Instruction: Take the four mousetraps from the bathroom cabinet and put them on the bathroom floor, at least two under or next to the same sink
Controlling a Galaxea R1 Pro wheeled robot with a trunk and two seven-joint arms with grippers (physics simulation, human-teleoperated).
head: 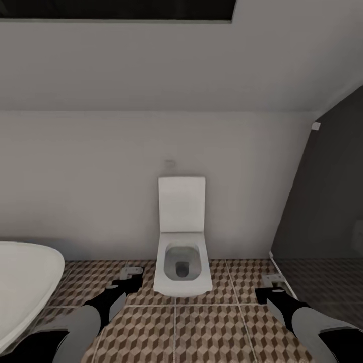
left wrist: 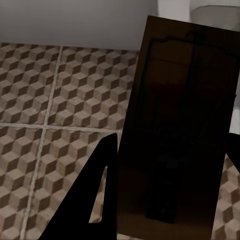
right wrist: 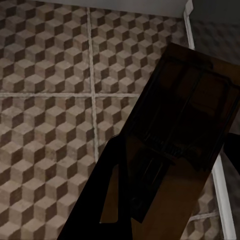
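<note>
- Head cam was looking at a white square-bowled toilet [head: 182,262] against the pale wall, lid up, sitting on the bathroom floor [head: 212,327] with that cube-pattern tile.
- A curved white bathtub edge [head: 22,287] poked in on the robot's left side, and a dark grey wall panel [head: 327,201] stood off to the right.
- Left gripper [head: 132,275] was low over the tiles, just left of the toilet. In the left wrist view its fingers [left wrist: 95,200] were clamped on a mousetrap [left wrist: 177,130], a flat brown board with dark wire, held above the floor close to the toilet base.
- Right gripper [head: 269,287] hung to the right of the toilet, near the white strip at the foot of the dark panel. Right wrist view showed its fingers [right wrist: 112,195] gripping a second mousetrap [right wrist: 185,135], tilted, above the tiles beside that white strip [right wrist: 220,185].
- Both traps were off the floor, well apart from each other with the toilet between them.
</note>
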